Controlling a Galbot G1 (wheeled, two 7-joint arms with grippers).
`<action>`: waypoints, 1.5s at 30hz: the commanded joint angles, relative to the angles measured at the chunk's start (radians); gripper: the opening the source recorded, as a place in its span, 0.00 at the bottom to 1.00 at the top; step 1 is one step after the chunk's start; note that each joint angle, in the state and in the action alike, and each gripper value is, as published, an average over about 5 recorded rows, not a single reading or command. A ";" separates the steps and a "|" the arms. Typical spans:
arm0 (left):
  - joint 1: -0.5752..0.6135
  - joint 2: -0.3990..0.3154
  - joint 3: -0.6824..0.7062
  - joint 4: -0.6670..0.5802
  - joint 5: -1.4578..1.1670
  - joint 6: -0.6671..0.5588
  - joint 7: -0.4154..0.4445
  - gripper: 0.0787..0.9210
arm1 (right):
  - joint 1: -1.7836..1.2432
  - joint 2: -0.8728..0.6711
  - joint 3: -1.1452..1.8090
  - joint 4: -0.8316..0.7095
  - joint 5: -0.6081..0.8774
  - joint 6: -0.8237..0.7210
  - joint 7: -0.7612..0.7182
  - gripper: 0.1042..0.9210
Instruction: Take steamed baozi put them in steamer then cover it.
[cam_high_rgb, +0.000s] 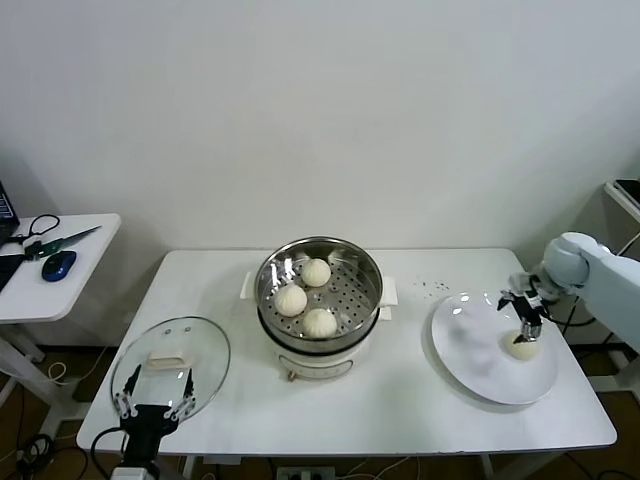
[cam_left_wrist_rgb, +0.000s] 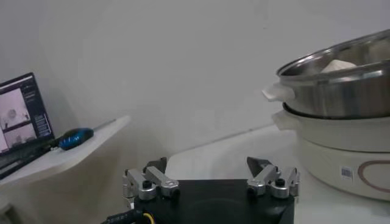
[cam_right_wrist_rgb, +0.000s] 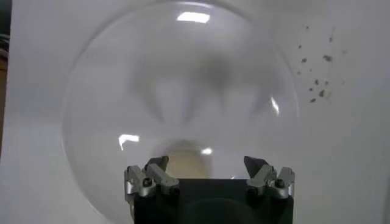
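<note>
- While the desk (cam_high_rgb: 420, 400) carries everything, the steamer (cam_high_rgb: 318, 290) sits mid-desk with three baozi (cam_high_rgb: 291, 299) inside.
- Cover (cam_high_rgb: 171, 366) lies flat near the front left corner.
- White plate (cam_high_rgb: 470, 350) on the right holds the last baozi (cam_high_rgb: 520, 347).
- Right end effector (cam_high_rgb: 527, 330) spread wide straddling that bun, not clenched.
- Left end effector (cam_high_rgb: 153, 405) parked over the cover's near edge, released.

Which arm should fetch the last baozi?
Right. The right gripper, open, hangs directly over the last baozi on the white plate. The left gripper, open, sits across the table by the glass lid, better placed for covering later.
</note>
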 joint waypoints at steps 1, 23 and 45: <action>0.001 -0.005 0.001 0.004 0.006 0.002 0.001 0.88 | -0.122 -0.001 0.118 -0.085 -0.055 0.001 -0.006 0.88; 0.007 -0.002 0.002 0.007 0.011 0.001 0.002 0.88 | -0.137 0.053 0.161 -0.160 -0.089 0.035 0.004 0.87; 0.009 0.001 0.021 0.003 0.013 -0.006 0.003 0.88 | 0.238 0.016 -0.183 -0.028 0.255 -0.051 0.002 0.73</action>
